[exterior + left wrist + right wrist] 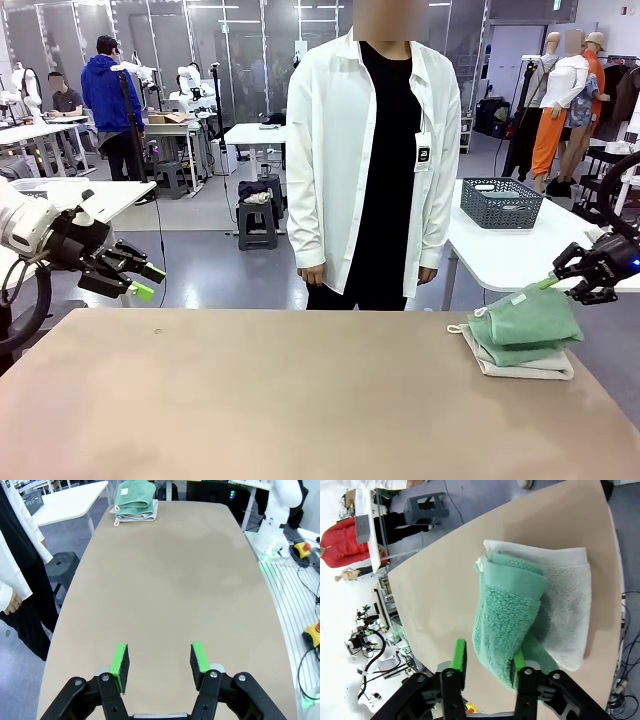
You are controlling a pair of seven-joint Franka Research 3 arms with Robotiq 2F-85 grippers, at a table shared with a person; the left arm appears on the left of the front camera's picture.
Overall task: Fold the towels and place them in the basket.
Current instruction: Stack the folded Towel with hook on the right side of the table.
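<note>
now | left gripper (pixel 159 661) fingers apart | right gripper (pixel 489 663) jaws apart around green towel (pixel 507 612) (folded)

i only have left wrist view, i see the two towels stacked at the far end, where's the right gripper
Observer: The right gripper is at the stack's far right side, its tips at the green towel.
Operator: is it gripping it
Observer: No. In the right wrist view its jaws stand apart, with the green towel's edge between them, over the off-white towel.
Operator: how high is my left gripper
Observer: The left gripper hangs raised in the air near the left end of the table, touching nothing.
</note>
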